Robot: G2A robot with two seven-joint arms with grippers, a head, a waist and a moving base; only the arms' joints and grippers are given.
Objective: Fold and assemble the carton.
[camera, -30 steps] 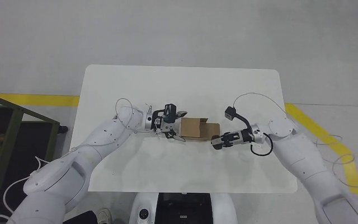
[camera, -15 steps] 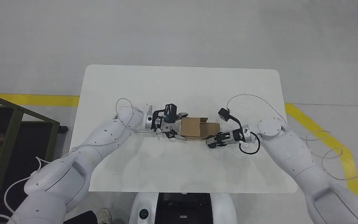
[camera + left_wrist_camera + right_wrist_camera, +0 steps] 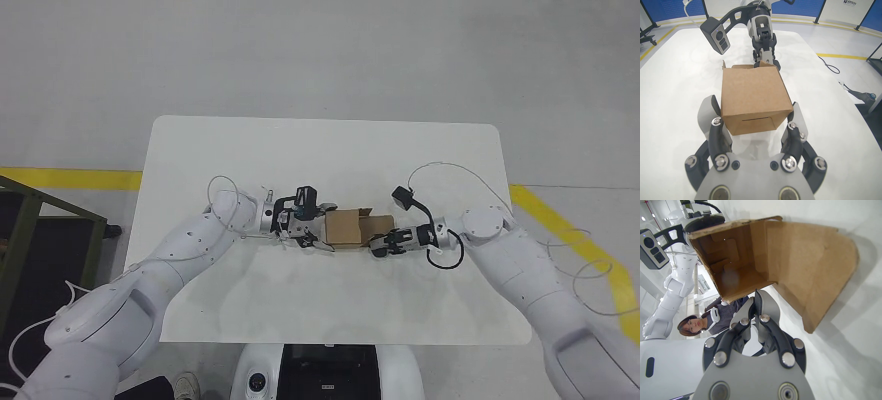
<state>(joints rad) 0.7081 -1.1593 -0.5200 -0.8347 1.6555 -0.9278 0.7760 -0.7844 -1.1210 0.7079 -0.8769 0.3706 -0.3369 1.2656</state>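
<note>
White table (image 3: 200,160) carries the carton (image 3: 753,94), lying on its side directly between the two grippers; its closed, tucked end sits between the fingers of the left gripper (image 3: 755,107), which clasp it at both corners; its open mouth faces the right gripper (image 3: 756,295), whose fingers are pressed together with nothing between them, tips touching the rim of the nearest wall; the lid flap (image 3: 810,275) spreads out on the table just beside those tips; a small side flap (image 3: 724,65) stands unfolded at the end far from the left gripper; judged step: closing the open end, flaps not yet turned in; the next move calls for the right gripper to push a side flap inward across the mouth while the left gripper braces the carton against sliding
</note>
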